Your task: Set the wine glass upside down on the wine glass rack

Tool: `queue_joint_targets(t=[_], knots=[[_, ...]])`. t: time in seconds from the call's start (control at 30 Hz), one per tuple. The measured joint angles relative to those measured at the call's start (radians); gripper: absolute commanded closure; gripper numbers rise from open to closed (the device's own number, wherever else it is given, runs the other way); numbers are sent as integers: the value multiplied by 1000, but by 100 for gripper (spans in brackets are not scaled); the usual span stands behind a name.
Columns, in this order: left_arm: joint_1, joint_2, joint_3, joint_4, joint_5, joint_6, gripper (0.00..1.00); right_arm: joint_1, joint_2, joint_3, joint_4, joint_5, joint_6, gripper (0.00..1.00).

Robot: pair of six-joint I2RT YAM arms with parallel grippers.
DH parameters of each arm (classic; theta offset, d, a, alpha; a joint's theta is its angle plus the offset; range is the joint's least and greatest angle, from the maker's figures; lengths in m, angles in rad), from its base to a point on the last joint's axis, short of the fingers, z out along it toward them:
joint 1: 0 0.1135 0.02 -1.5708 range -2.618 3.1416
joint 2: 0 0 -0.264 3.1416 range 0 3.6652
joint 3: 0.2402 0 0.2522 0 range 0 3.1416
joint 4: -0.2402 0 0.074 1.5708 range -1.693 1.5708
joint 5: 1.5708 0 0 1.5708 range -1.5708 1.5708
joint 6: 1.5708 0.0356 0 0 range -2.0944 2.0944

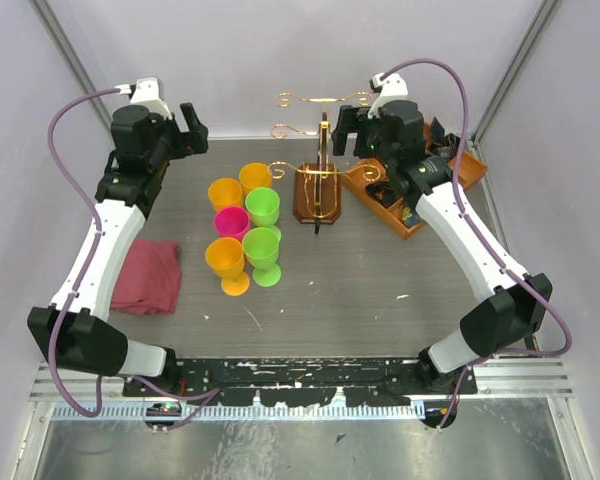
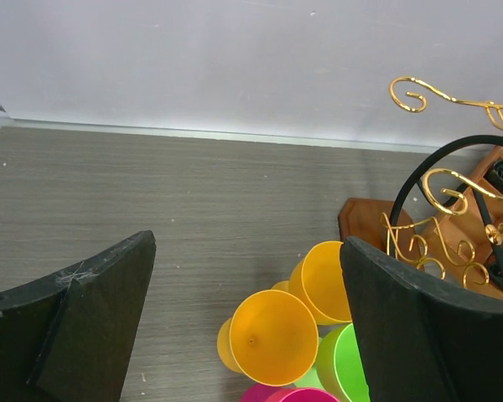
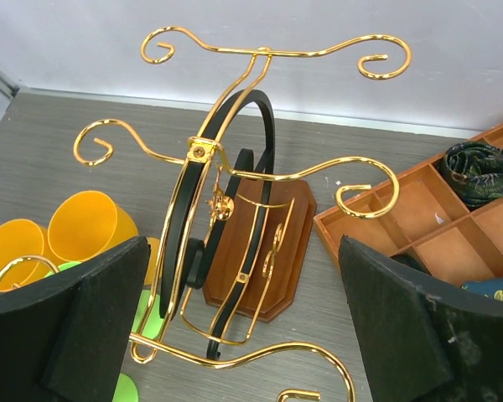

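Observation:
Several plastic wine glasses stand upright in a cluster left of centre: orange (image 1: pixel 225 192), green (image 1: pixel 263 206), pink (image 1: pixel 231 222). None is held. The wine glass rack (image 1: pixel 320 150), gold wire with scrolled arms on a dark-brown base (image 1: pixel 305 205), stands just right of them. My left gripper (image 1: pixel 192 125) hovers open behind and left of the cluster. Its wrist view looks down into an orange glass (image 2: pixel 272 335) below the open gripper (image 2: pixel 247 247). My right gripper (image 1: pixel 348 125) is open, above and just right of the rack. In its wrist view the rack (image 3: pixel 203 151) fills the space ahead of the gripper (image 3: pixel 243 251).
An orange-brown wooden compartment tray (image 1: pixel 395 222) with small items lies right of the rack, under the right arm. A folded red cloth (image 1: pixel 148 275) lies near the left arm. Walls close in the back and sides.

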Motion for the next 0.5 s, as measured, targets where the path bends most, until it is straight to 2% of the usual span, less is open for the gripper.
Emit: queue_joint_targets(t=[0.5], knots=[[0, -7, 5, -3, -1, -37, 2, 0, 0, -10, 2, -63, 7, 0]])
